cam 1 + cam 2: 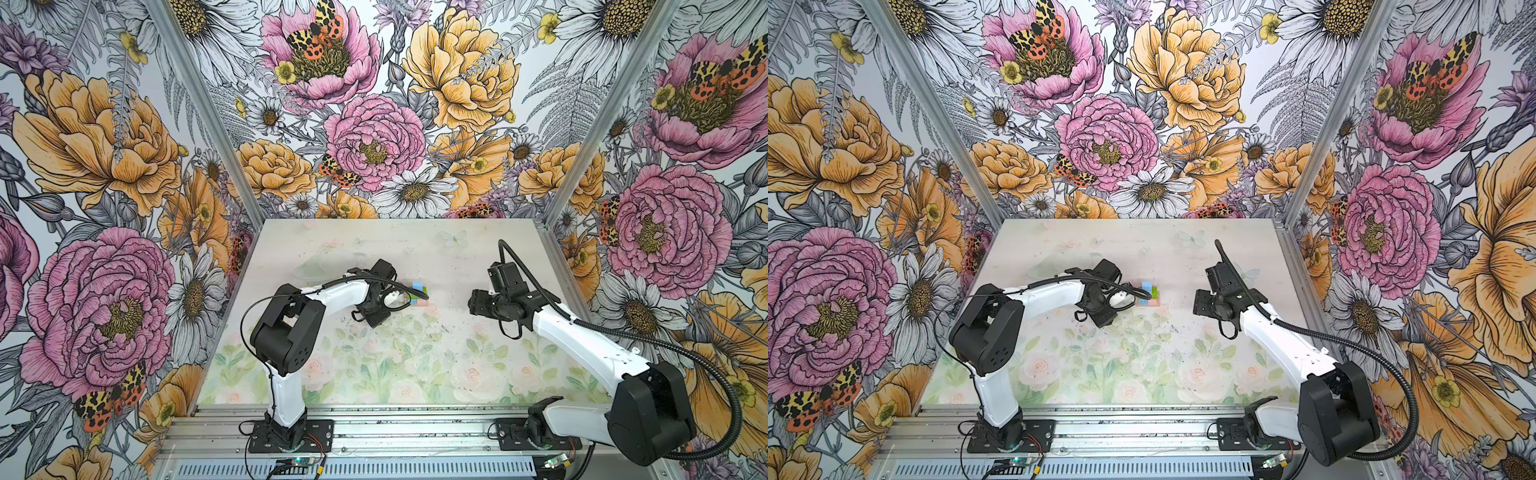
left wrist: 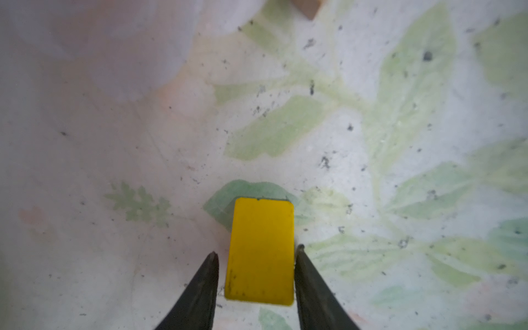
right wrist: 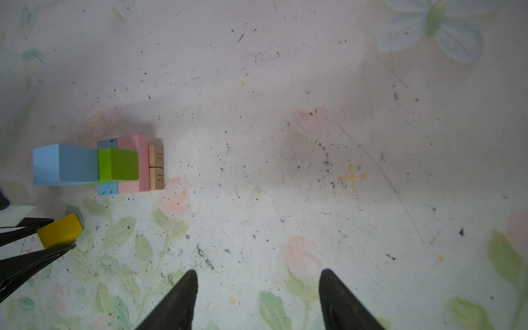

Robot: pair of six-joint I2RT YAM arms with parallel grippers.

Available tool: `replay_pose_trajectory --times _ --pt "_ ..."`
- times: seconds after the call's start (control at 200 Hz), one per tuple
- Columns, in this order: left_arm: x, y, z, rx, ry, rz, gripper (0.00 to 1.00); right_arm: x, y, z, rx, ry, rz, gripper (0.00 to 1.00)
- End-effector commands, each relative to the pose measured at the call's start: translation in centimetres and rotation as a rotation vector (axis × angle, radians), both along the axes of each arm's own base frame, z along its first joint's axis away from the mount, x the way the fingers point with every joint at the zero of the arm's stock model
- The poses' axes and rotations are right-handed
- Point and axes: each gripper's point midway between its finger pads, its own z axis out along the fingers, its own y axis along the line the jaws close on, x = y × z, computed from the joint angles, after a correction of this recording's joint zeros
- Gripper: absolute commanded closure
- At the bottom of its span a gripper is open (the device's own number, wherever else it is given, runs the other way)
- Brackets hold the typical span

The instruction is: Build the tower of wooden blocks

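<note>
The tower point(image 3: 118, 164) stands mid-table: tan planks point(image 3: 156, 167) at the base, then pink point(image 3: 134, 163) and light blue bricks point(image 3: 108, 188), a green brick, and a light blue cube point(image 3: 64, 164) on top. In both top views it shows as a small coloured stack point(image 1: 417, 293) point(image 1: 1148, 294). Beside it, the yellow rectangular piece point(image 2: 261, 251) point(image 3: 61, 228) lies on the mat between the fingers of my left gripper point(image 2: 256, 249), which is open, with a gap on one side. My right gripper point(image 3: 258, 271) point(image 1: 478, 301) hovers open and empty to the tower's right.
A floral mat point(image 1: 374, 365) covers the table, speckled with dark grit. A yellow cross mark point(image 3: 352, 177) is drawn on it in front of the right gripper. Flowered walls close three sides, and an aluminium rail point(image 1: 374, 432) carries both arm bases at the front.
</note>
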Motion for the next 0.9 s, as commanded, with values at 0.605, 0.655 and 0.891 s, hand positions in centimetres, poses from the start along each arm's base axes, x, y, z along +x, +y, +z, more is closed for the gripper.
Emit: replay_pose_trajectory --times 0.605,0.655,0.891 --pt "-0.1 -0.4 1.6 -0.077 -0.012 0.023 0.54 0.4 0.0 0.9 0.022 -0.028 -0.012 0.31" --pt "-0.1 -0.4 1.5 -0.075 -0.01 0.024 0.54 0.4 0.0 0.9 0.023 -0.029 -0.011 0.31" --pt "-0.7 0.0 -0.1 -0.049 0.031 0.024 0.54 0.4 0.0 0.8 0.021 -0.027 -0.013 0.31"
